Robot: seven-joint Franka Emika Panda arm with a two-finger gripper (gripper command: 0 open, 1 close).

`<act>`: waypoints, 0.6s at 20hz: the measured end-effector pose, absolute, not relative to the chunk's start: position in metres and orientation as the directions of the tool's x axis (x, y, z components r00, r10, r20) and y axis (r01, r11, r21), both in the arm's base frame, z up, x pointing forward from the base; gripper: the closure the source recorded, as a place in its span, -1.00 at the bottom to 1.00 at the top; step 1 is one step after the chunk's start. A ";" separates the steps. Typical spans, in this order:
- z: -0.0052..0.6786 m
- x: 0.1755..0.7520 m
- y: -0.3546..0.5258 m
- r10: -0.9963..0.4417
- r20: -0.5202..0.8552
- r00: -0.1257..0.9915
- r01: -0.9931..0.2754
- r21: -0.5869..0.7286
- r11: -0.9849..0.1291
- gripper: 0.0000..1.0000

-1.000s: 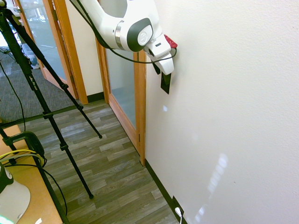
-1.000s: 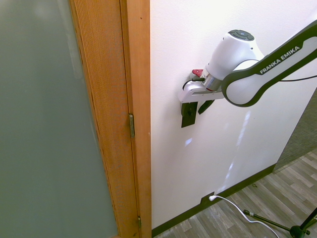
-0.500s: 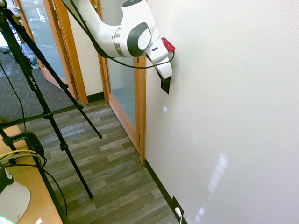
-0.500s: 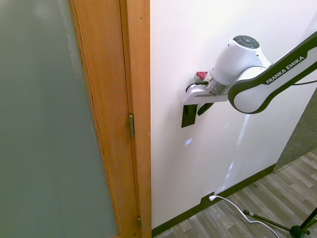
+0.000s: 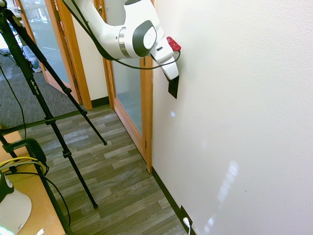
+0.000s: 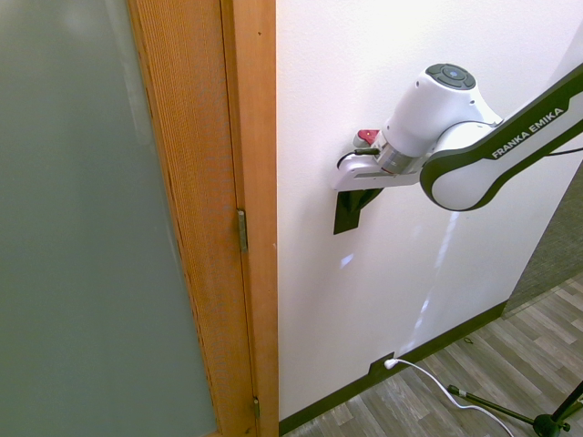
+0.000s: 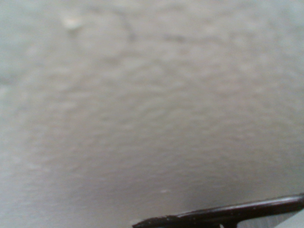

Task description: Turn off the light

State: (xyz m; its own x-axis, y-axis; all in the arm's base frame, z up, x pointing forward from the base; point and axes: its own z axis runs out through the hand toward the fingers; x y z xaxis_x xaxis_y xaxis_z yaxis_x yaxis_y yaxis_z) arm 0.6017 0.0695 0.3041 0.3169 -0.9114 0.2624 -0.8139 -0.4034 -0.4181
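Note:
The light itself is out of view. Its switch (image 5: 173, 89) (image 6: 345, 217) is a small black upright plate on the white wall, just right of a wooden door frame. My gripper (image 6: 361, 197) (image 5: 171, 78) points into the wall at the plate's upper edge. Its dark fingers are drawn together against the plate with nothing between them. The white hand hides the top of the plate in both exterior views. The wrist view is blurred white wall with a thin dark edge (image 7: 223, 213) along the bottom.
The wooden door frame (image 6: 228, 228) (image 5: 146, 112) with frosted glass stands close beside the switch. Low on the wall, a second black plate (image 6: 378, 368) (image 5: 184, 215) has a white cord plugged in. Wood-look flooring runs below.
The fingers have come together from wide apart. The hand has stayed at the plate's upper edge.

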 end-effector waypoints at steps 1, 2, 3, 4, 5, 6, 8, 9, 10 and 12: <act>0.304 0.602 0.070 -0.912 0.262 0.317 -0.814 -0.418 -0.403 1.00; 0.304 0.602 0.070 -0.912 0.260 0.316 -0.815 -0.418 -0.401 1.00; 0.304 0.602 0.070 -0.914 0.258 0.313 -0.816 -0.418 -0.398 1.00; 0.303 0.602 0.070 -0.916 0.255 0.311 -0.818 -0.418 -0.394 1.00; 0.302 0.603 0.070 -0.917 0.252 0.310 -0.821 -0.416 -0.392 1.00; 0.300 0.604 0.070 -0.918 0.247 0.309 -0.823 -0.414 -0.389 1.00; 0.294 0.606 0.070 -0.918 0.241 0.314 -0.828 -0.404 -0.389 1.00; 0.288 0.608 0.071 -0.917 0.241 0.318 -0.830 -0.396 -0.392 1.00; 0.284 0.610 0.071 -0.916 0.242 0.321 -0.832 -0.391 -0.395 1.00; 0.284 0.610 0.070 -0.916 0.239 0.321 -0.832 -0.392 -0.394 -1.00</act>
State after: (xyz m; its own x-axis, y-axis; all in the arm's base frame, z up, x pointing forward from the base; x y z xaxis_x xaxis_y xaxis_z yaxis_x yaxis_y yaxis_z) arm 0.6101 0.0700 0.2838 0.3215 -0.9164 0.2386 -0.8316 -0.3937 -0.3917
